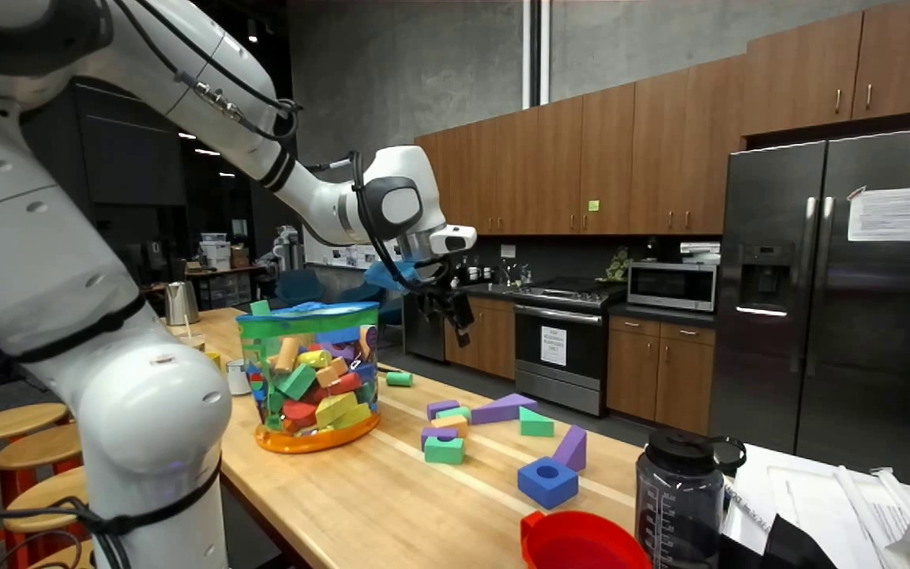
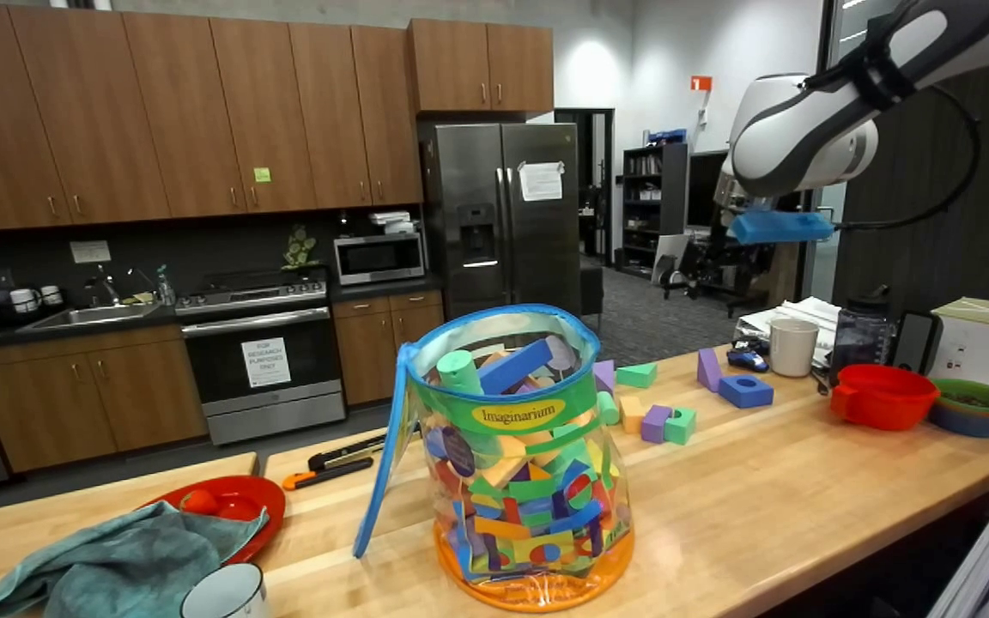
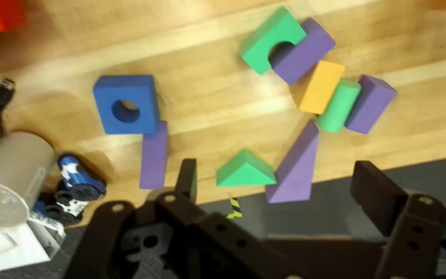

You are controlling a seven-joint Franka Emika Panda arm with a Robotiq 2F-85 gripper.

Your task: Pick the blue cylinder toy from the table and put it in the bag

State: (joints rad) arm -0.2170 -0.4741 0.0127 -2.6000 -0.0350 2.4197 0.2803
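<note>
High Above, Spread Wide

Long wooden table [image 1: 360, 498] first, in both exterior views, with my white arm [image 1: 68, 253] reaching over it. There's the bag [image 2: 518, 415], upright on the table, see-through, loaded with coloured blocks [image 1: 336, 407], a blue-edged flap [image 2: 380, 485] hanging down its side! My gripper [image 3: 276, 180] hangs well above the table's height, jaws wide apart. Over there, the red bowl [image 2: 889, 414]. And my target? Between bag and bowl sits a blue block [image 3: 128, 93], square with a round hole, just beside a purple wedge [image 3: 155, 159]; whether that counts as the cylinder, I cannot tell from here. Down a size: a second purple wedge [image 3: 298, 170] just beside a green triangle [image 3: 245, 170], then an orange block [image 3: 323, 87], and a green cylinder [image 3: 339, 105] lying right beside it, a purple block [image 3: 368, 106] on its far side.
</note>
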